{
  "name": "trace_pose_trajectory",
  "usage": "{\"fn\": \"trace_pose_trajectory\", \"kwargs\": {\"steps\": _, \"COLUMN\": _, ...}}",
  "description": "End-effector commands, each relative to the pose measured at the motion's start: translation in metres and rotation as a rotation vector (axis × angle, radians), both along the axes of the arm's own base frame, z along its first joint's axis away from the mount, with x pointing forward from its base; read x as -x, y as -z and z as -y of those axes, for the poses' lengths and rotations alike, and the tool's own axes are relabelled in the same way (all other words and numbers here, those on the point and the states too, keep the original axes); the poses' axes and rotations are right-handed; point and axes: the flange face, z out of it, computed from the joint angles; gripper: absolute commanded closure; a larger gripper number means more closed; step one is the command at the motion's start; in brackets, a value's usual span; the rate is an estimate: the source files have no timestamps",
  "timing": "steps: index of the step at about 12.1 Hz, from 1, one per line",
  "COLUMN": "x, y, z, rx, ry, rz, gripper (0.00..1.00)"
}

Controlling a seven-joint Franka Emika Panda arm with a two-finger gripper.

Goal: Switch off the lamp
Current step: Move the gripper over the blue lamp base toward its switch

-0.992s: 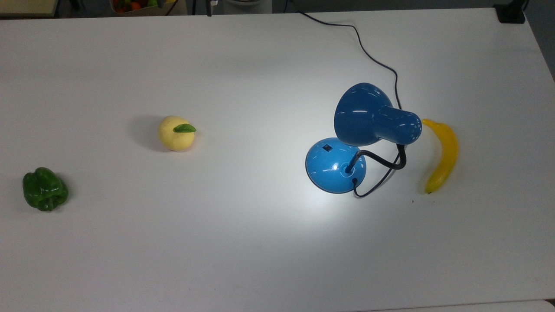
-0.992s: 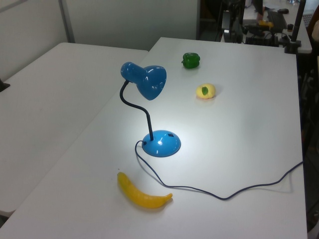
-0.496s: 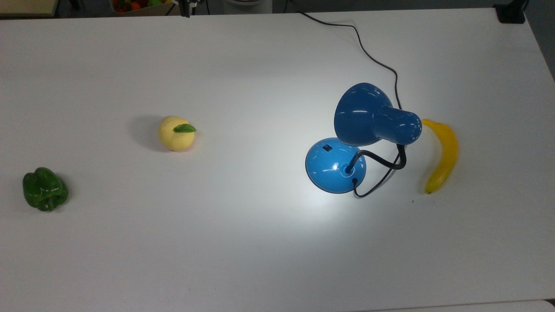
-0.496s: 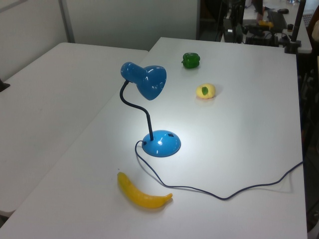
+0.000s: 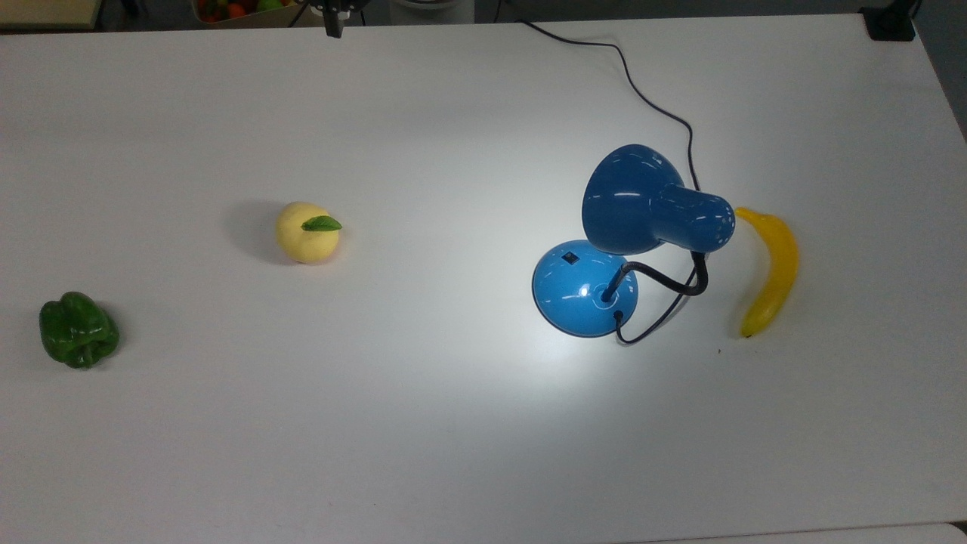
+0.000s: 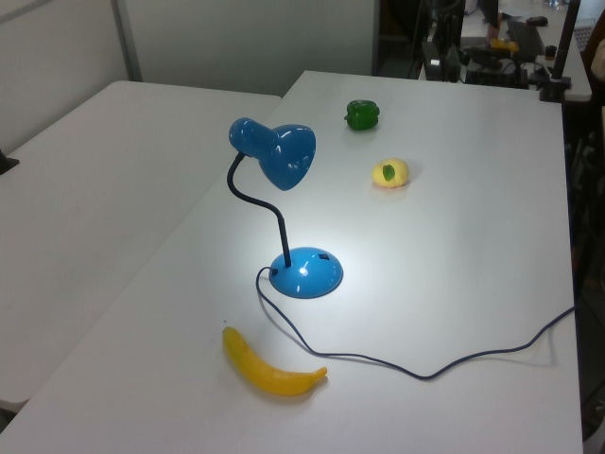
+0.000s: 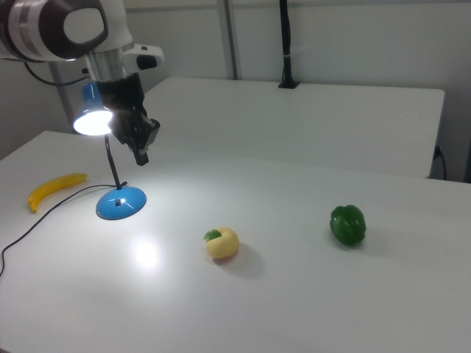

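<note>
Lamp (image 5: 634, 234) is lit, standing on the bench (image 5: 453, 423) at about 3 o'clock in the top view, banana (image 5: 770, 272) just beside it. My hand (image 7: 141, 151) hangs above the bench, apart from the lamp; whether it's spread or pressed together, I can't tell.

The lamp (image 5: 634, 227) looks like glossy blue plastic or enamel; the table (image 5: 423, 423) is smooth, matt white.

Lab, robot arm (image 7: 73, 33), white tables (image 7: 309, 294)
</note>
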Motion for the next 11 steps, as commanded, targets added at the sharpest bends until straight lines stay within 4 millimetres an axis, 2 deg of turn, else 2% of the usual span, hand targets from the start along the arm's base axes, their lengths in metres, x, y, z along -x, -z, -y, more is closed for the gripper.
{"fn": "trace_pose_trajectory", "kwargs": {"steps": 1, "x": -0.016, "y": 0.027, "z": -0.042, "rx": -0.018, "ry": -0.056, "rz": 0.009, "gripper": 1.00}}
{"fn": "trace_pose_trajectory", "kwargs": {"steps": 6, "x": -0.049, "y": 0.090, "z": -0.120, "rx": -0.036, "ry": -0.206, "rz": 0.071, "gripper": 1.00}}
{"fn": "trace_pose_trajectory", "kwargs": {"steps": 11, "x": -0.064, "y": 0.146, "z": -0.177, "rx": -0.051, "ry": -0.317, "rz": 0.084, "gripper": 1.00}}
